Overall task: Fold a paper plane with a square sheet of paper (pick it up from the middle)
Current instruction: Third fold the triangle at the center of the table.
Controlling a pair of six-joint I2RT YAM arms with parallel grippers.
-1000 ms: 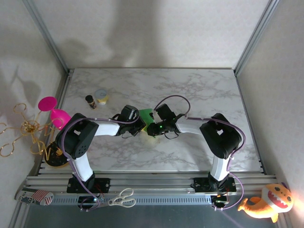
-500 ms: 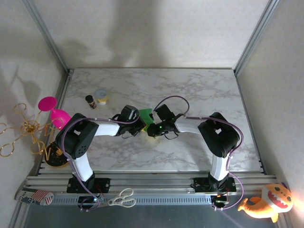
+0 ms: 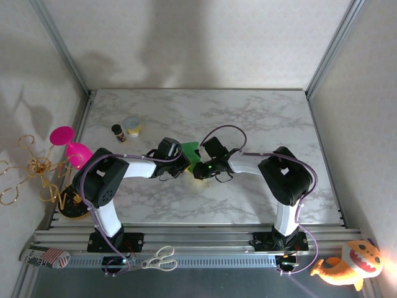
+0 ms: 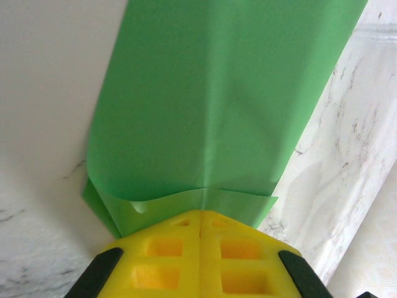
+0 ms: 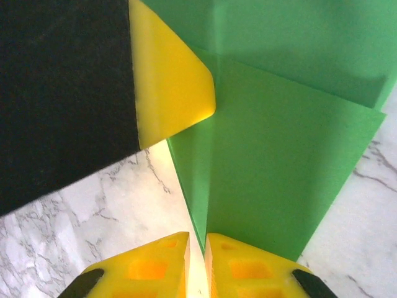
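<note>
**Overhead view, left to right.** Beyond the left edge of the marble table (image 3: pixel 260 118) lay a gold wire ornament (image 3: pixel 28 171) and a pink bowl (image 3: pixel 75 151). On the table's left rear stood a small dark bottle (image 3: pixel 117 131) with a round lidded jar (image 3: pixel 132 126) just beside it. The left arm (image 3: pixel 133 166) reached right and the right arm (image 3: pixel 251 164) reached left, so that the two met near the table's middle. The green paper (image 3: pixel 190 150) sat between their wrists, partly covered by both. A pair of scissors (image 3: pixel 159 259) lay on the front rail. An orange plush toy (image 3: pixel 347 265) rested at the lower right corner.

**Left wrist view.** The left gripper (image 4: pixel 201 218) had its yellow fingers pressed together, pinching the near edge of the green paper (image 4: pixel 211 112). That edge buckled slightly at the fingertips. The paper extended away from the fingers as a folded strip, with a lengthwise crease and a diagonal crease meeting on its face. Whether it lay on the tabletop or was lifted off it could not be told.

**Right wrist view.** The right gripper (image 5: pixel 196 243) had its fingers almost touching, with a folded edge of the green paper (image 5: pixel 279 161) running down into the narrow slit between them. One yellow finger of the left gripper (image 5: pixel 169 81) overlapped the paper's upper left. Layered flaps showed at the far right.
</note>
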